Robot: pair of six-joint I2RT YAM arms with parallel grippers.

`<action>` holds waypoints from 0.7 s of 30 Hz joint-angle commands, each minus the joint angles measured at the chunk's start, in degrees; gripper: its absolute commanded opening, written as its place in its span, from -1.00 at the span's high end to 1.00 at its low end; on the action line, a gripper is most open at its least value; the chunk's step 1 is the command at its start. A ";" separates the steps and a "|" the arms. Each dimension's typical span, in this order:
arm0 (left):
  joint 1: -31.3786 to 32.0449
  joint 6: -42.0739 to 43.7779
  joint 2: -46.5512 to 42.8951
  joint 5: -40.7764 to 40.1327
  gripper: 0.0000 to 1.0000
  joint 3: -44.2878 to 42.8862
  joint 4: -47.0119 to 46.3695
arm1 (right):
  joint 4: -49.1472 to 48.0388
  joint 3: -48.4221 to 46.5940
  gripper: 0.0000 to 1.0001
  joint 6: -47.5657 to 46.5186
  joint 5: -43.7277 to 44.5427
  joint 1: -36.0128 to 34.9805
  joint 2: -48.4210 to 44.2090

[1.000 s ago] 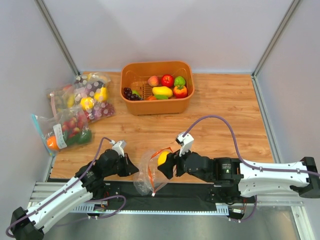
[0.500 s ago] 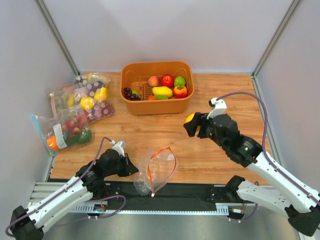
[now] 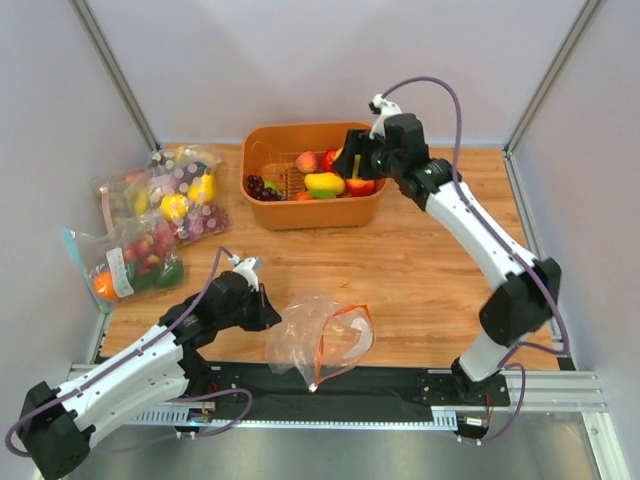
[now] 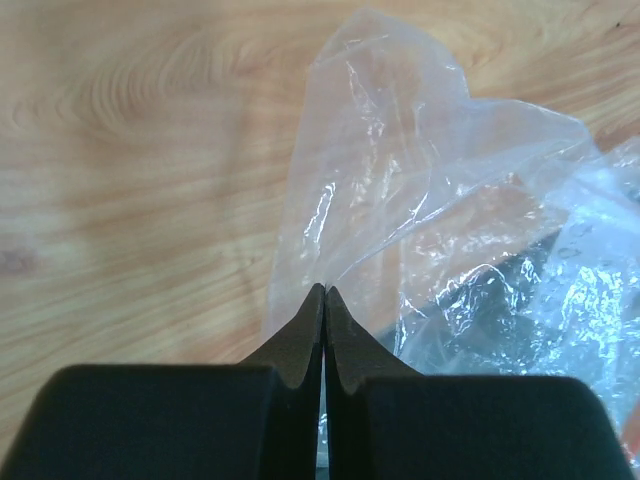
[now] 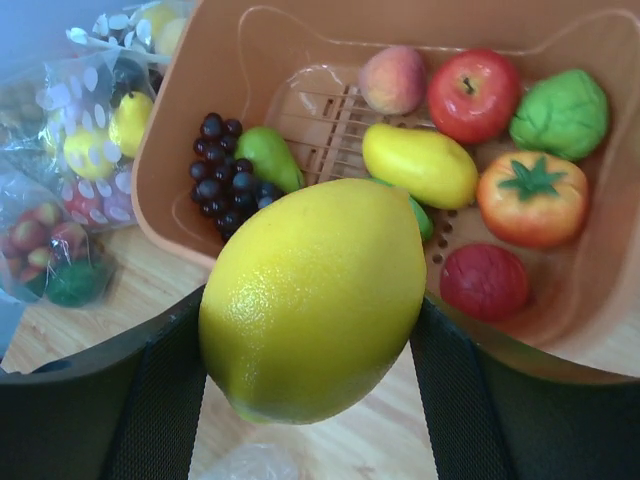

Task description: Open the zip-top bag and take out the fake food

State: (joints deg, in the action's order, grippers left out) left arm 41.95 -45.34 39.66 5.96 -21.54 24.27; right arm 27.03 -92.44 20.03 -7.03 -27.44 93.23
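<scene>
Lemon out of the zip-top bag (image 3: pixel 300 335), which lies slack at the table's (image 3: pixel 450 290) near edge

The bag is clear and crinkled, its orange-red zip strip (image 3: pixel 370 330) gaping in a loop. The left gripper (image 4: pixel 323 295) has its fingers pressed together on a fold of the film. The right gripper (image 3: pixel 352 165) clamps a glossy yellow lemon (image 5: pixel 315 300) above the orange basket (image 3: pixel 330 212).

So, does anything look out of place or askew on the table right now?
Only the zip-top bag: crumpled, it lies partly over the near edge of the table, pinched by the left end effector. Nothing looks spilled or damaged.
</scene>
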 commanded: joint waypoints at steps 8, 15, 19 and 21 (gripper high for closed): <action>-5.74 8.25 7.88 2.65 1.00 -9.31 -2.56 | 7.42 -28.47 -0.50 -0.17 -6.94 -0.07 25.06; -7.32 9.83 8.86 3.71 1.00 -10.63 -2.39 | 6.29 -26.57 -1.00 0.10 -5.02 -0.07 24.64; -7.68 10.27 9.12 3.62 1.00 -11.42 -2.21 | 6.11 -22.44 -1.00 -1.40 -3.70 -0.07 19.03; -7.85 10.62 9.38 3.62 1.00 -11.86 -2.04 | 6.02 -19.89 -1.00 -2.10 -3.35 -0.07 16.47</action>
State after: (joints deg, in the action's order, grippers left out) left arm 34.68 -36.67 48.86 8.80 -30.72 22.96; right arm 33.95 -114.15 19.62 -11.38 -27.44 116.36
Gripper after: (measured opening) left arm 0.003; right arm 0.998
